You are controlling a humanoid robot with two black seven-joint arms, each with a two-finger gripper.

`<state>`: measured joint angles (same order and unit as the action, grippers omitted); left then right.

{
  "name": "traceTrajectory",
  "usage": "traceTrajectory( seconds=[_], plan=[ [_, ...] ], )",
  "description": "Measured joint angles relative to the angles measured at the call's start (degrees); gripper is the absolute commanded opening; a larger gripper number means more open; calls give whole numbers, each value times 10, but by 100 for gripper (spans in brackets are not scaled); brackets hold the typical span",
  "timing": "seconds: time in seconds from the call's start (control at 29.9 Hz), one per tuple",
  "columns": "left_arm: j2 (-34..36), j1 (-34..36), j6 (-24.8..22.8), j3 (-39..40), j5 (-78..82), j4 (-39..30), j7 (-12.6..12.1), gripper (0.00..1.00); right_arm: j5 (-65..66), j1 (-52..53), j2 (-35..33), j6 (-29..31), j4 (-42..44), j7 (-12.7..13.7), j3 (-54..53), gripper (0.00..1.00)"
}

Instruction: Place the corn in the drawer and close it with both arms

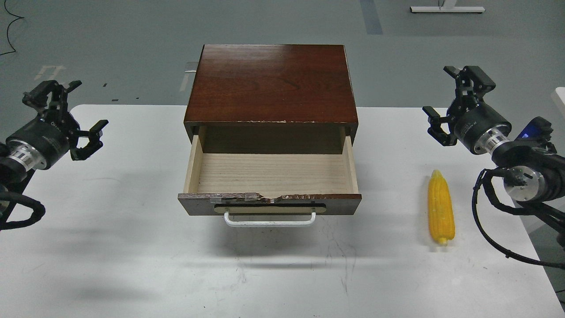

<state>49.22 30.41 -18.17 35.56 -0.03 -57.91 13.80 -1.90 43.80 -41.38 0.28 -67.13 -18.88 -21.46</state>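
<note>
The left gripper (pixel 66 117) and right gripper (pixel 457 104) are held wide open, with nothing grasped, above opposite ends of the table (pixel 132 265). The corn (pixel 440 207) is laid lengthwise on the table below the right gripper. The drawer (pixel 270 176) is pulled open between them.

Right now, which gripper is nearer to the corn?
Right. The right gripper hangs open above the table, just beyond the corn. The left gripper is open too, far across the table, past the open drawer.
</note>
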Motion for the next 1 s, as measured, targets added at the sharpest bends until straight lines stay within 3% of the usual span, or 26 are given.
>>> traceTrajectory(
  seconds=[0.37,0.77,1.0],
  plan=[
    [-2,-1,4,-1,0,0,-1,99,13,2,-11,-1,-3,-2,4,99],
    [-7,-4,5,-1,0,0,-1,99,47,9,-11,-46,-2,0,3,100],
    [-5,-8,6,-1,0,0,0,99,38,7,-77,-130,-28,-4,-36,100]
  ],
)
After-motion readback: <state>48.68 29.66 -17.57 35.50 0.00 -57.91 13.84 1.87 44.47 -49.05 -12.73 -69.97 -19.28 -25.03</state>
